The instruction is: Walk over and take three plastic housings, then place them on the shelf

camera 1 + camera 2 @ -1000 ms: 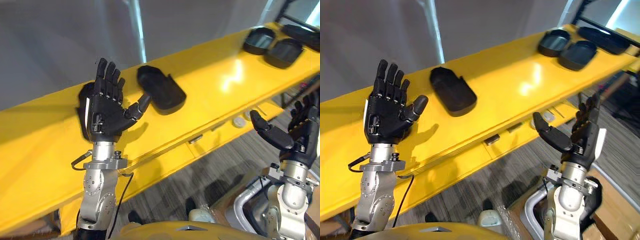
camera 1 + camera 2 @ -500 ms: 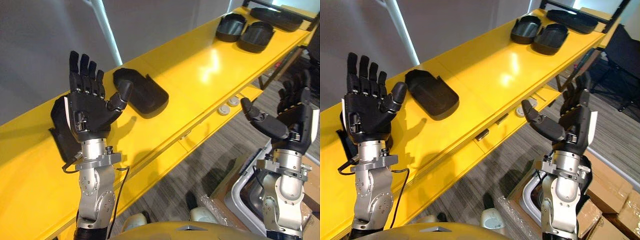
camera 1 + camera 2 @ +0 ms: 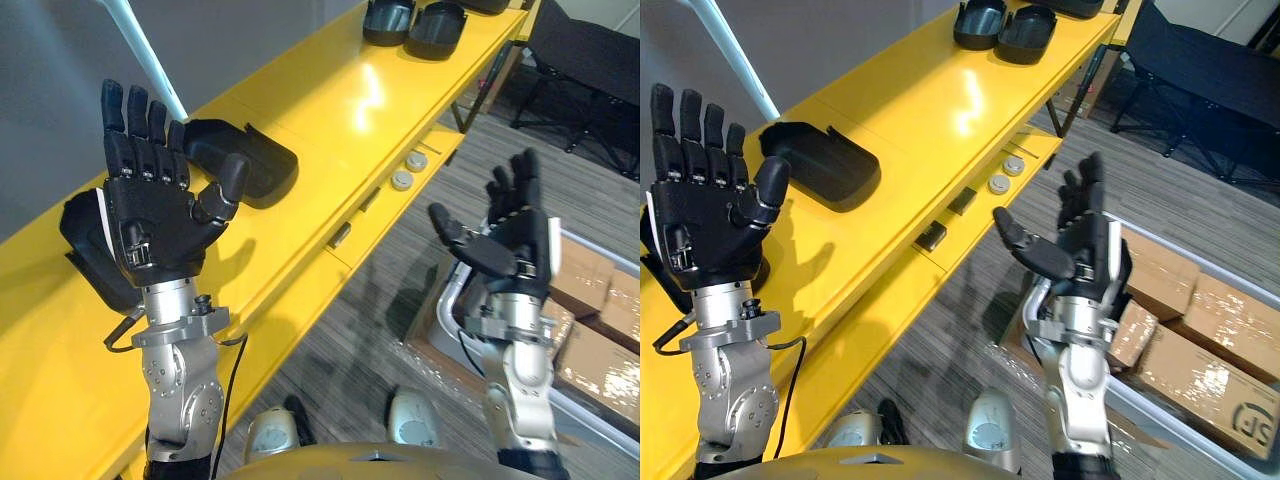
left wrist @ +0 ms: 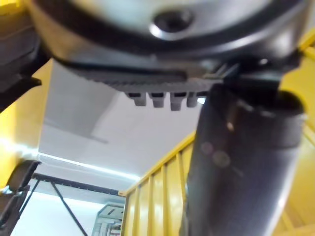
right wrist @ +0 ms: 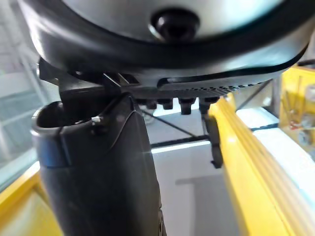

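Observation:
A black plastic housing (image 3: 245, 160) lies on the long yellow bench (image 3: 350, 100), just beyond my left hand (image 3: 150, 220). That hand is raised fingers-up over the bench, open and empty. A second housing (image 3: 85, 240) sits partly hidden behind it. Two more housings (image 3: 978, 22) (image 3: 1028, 30) rest side by side at the bench's far end. My right hand (image 3: 1075, 255) is held up, open and empty, over the floor beside the bench. In the wrist views the left thumb (image 4: 241, 162) and right thumb (image 5: 98, 172) stand straight, holding nothing.
A lower yellow ledge with two round knobs (image 3: 405, 170) runs along the bench's front. Cardboard boxes (image 3: 1215, 330) sit in a grey bin on the floor at the right. A dark folding cot stands beyond them on grey carpet.
The whole picture has swung: the bench has slid to the left and up, and the floor with the boxes has come in at the right. Both hands stay raised and open.

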{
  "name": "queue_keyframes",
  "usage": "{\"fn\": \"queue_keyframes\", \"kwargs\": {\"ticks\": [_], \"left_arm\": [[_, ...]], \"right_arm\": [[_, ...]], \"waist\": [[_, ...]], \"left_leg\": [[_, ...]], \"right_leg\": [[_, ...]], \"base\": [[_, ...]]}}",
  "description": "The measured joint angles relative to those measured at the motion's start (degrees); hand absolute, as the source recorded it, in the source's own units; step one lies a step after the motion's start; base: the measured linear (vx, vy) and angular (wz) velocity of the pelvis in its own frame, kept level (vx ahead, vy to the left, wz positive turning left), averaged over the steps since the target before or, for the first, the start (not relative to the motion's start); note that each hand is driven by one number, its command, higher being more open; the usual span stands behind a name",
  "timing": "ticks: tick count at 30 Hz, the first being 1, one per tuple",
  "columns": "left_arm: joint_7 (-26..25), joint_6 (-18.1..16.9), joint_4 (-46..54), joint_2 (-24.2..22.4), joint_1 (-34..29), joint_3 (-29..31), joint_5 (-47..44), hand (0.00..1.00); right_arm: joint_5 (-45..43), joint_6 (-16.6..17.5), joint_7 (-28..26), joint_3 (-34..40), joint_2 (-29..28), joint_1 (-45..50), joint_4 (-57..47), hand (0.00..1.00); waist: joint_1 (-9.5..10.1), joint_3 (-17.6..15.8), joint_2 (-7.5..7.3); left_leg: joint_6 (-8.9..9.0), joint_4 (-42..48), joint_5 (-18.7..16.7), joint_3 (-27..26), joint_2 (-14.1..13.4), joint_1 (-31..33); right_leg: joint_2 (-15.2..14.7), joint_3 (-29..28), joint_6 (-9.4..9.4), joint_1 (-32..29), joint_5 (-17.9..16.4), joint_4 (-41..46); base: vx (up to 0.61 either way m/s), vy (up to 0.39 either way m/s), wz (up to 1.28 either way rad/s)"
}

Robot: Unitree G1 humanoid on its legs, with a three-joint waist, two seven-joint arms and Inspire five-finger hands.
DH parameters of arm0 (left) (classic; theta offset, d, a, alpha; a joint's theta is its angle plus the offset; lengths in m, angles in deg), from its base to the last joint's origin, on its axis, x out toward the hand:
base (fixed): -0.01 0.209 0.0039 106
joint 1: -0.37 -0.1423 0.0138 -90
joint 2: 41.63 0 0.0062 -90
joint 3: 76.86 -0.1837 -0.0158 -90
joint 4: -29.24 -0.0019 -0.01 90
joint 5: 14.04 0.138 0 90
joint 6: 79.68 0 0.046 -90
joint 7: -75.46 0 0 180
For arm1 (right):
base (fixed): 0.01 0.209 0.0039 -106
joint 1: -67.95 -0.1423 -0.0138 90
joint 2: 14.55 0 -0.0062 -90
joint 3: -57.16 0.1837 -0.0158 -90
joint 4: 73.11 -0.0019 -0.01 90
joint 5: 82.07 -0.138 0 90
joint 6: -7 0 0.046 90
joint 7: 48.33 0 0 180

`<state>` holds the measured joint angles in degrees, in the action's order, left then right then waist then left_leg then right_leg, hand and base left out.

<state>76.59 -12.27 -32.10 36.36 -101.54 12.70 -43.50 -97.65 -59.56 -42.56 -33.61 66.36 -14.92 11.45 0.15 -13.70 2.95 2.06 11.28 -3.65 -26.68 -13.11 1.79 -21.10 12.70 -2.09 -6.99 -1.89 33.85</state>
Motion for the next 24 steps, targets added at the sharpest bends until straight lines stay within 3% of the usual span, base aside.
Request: {"fn": "queue_keyframes", "kwargs": {"ticks": [1, 3, 4, 5, 6, 7, 8, 9, 10, 11, 14, 16, 18, 20, 24], "left_arm": [[0.8, 0.0, -1.0, 0.0, -1.1, -0.2, -2.3, 1.00], [0.8, -0.1, -3.0, 0.0, -2.1, -1.1, -6.0, 1.00], [0.8, -0.1, -4.0, 0.2, -2.1, -1.4, -7.6, 1.00], [0.8, -0.2, -5.5, 0.7, -1.9, -2.0, -9.4, 1.00], [0.6, 0.0, -7.0, -0.3, -2.0, -3.4, -9.9, 1.00], [0.4, 0.3, -8.0, -1.2, -2.2, -5.2, -10.6, 1.00], [0.2, 0.9, -8.3, -2.1, -2.3, -7.4, -10.6, 1.00], [0.4, 1.9, -8.2, -3.1, -2.1, -10.2, -10.6, 1.00], [0.7, 2.3, -8.1, -3.4, -2.1, -10.7, -10.5, 1.00], [0.9, 2.7, -7.7, -3.4, -1.9, -11.3, -10.4, 1.00], [0.8, 2.7, -5.6, -3.0, -2.3, -12.1, -8.4, 1.00], [0.8, 2.7, -5.4, -2.4, -2.9, -12.0, -8.3, 1.00], [0.9, 2.7, -5.4, -1.3, -3.9, -12.0, -8.3, 1.00], [1.0, 2.9, -5.6, -0.6, -4.5, -11.9, -8.2, 1.00], [2.6, 3.2, -5.7, 1.5, -3.9, -11.8, -7.8, 1.00]], "right_arm": [[2.2, 0.0, 1.0, -2.1, -0.9, 0.2, 1.5, 1.00], [5.6, -0.1, 1.6, -4.3, -1.6, 1.0, 2.5, 1.00], [7.0, -0.3, 1.6, -4.9, -1.9, 1.5, 2.6, 1.00], [8.2, -0.9, 1.3, -5.1, -2.3, 1.9, 2.6, 1.00], [8.3, -1.8, 1.0, -4.8, -1.5, 2.2, 2.5, 1.00], [8.3, -2.4, 0.9, -4.4, -0.2, 2.8, 2.5, 1.00], [8.3, -3.1, 0.8, -3.9, 1.3, 3.2, 2.4, 1.00], [7.8, -4.7, 0.6, -2.3, 3.1, 3.8, 2.4, 1.00], [7.8, -5.2, 0.6, -1.8, 3.3, 4.0, 2.3, 1.00], [7.8, -5.4, 0.7, -1.2, 3.5, 4.8, 2.1, 1.00], [5.8, -7.1, 0.5, -1.4, 3.4, 9.1, -2.2, 1.00], [5.7, -8.3, 0.4, -2.2, 3.4, 11.5, -4.5, 1.00], [5.7, -9.6, 0.9, -2.5, 2.5, 12.5, -4.6, 1.00], [5.9, -12.0, 2.3, -3.6, 1.2, 12.5, -3.6, 1.00], [5.9, -13.3, 5.6, -4.2, 1.0, 9.0, 2.6, 1.00]], "waist": [[0.29, 0.4, -0.70], [0.30, 1.0, -1.74], [0.33, 1.5, -2.70], [0.27, 2.2, -3.99], [0.12, 2.7, -3.05], [-0.23, 3.4, -1.93], [-0.65, 4.1, -0.78], [-1.60, 4.7, 0.25], [-2.31, 4.6, 0.18], [-2.70, 4.8, 0.32], [-1.86, 5.2, 0.48], [-1.49, 5.8, -0.05], [-1.88, 6.9, -0.80], [-1.09, 6.9, -2.31], [-0.82, 6.6, -2.96]], "left_leg": [[1.20, -1.7, 2.3, -0.7, -0.7, 0.1], [2.90, -2.2, 5.2, -2.1, -2.7, 1.4], [4.11, -1.5, 6.2, -2.7, -3.8, 2.6], [5.97, -0.9, 7.4, -3.2, -5.4, 3.5], [5.98, -1.4, 8.9, -3.5, -7.7, 3.6], [5.40, -2.4, 10.4, -3.4, -9.6, 3.4], [4.75, -3.1, 12.0, -3.2, -11.1, 3.4], [3.62, -3.5, 13.2, -2.5, -12.5, 2.6], [3.83, -3.7, 12.9, -1.9, -12.4, 2.1], [5.76, -4.2, 10.4, 0.6, -11.2, 1.0], [6.22, -5.9, 1.7, 7.8, -6.8, -2.1], [6.36, -4.7, 0.1, 9.5, -5.1, -1.4], [7.04, -4.4, -0.4, 9.5, -3.7, -0.5], [8.41, -4.6, -0.3, 8.7, -2.2, -0.1], [8.81, -4.4, -0.1, 8.6, -0.3, 1.0]], "right_leg": [[-3.2, -0.5, 0.32, 1.2, 0.3, 0.6], [-6.0, -0.7, 1.57, 2.1, 1.4, -2.8], [-6.0, -0.4, 3.14, 2.6, 3.4, -7.7], [-4.7, 0.3, 6.83, 3.6, 4.1, -11.9], [-2.5, 1.7, 11.28, 4.3, 1.0, -13.9], [-0.4, 2.6, 13.84, 4.5, -0.8, -15.5], [1.5, 3.1, 14.60, 4.5, -2.0, -17.1], [4.2, 2.8, 14.28, 4.8, -2.6, -19.8], [4.8, 2.6, 14.23, 5.3, -2.6, -20.8], [5.5, 1.8, 14.17, 5.5, -2.6, -21.9], [7.0, -2.8, 13.46, 3.6, -1.8, -23.5], [6.6, -4.8, 13.85, 3.0, 0.2, -26.1], [5.8, -5.3, 14.19, 2.3, 2.6, -28.6], [4.8, -4.9, 14.17, 1.1, 6.1, -30.9], [3.1, -3.1, 13.71, -0.1, 9.2, -31.3]], "base": [[-0.06, -0.294, -0.41], [-0.08, -0.474, -0.49], [-0.11, -0.699, -0.66], [-0.10, -0.638, -0.71], [-0.11, -0.626, -0.74], [-0.10, -0.574, -0.68], [-0.08, -0.595, -0.84], [-0.02, -0.437, -0.73], [0.02, -0.278, -0.73], [0.02, -0.169, -0.64], [0.00, -0.061, -0.91], [-0.06, 0.060, -0.67], [-0.04, 0.083, -0.40], [-0.05, 0.095, -0.41], [-0.05, 0.070, -0.08]]}}
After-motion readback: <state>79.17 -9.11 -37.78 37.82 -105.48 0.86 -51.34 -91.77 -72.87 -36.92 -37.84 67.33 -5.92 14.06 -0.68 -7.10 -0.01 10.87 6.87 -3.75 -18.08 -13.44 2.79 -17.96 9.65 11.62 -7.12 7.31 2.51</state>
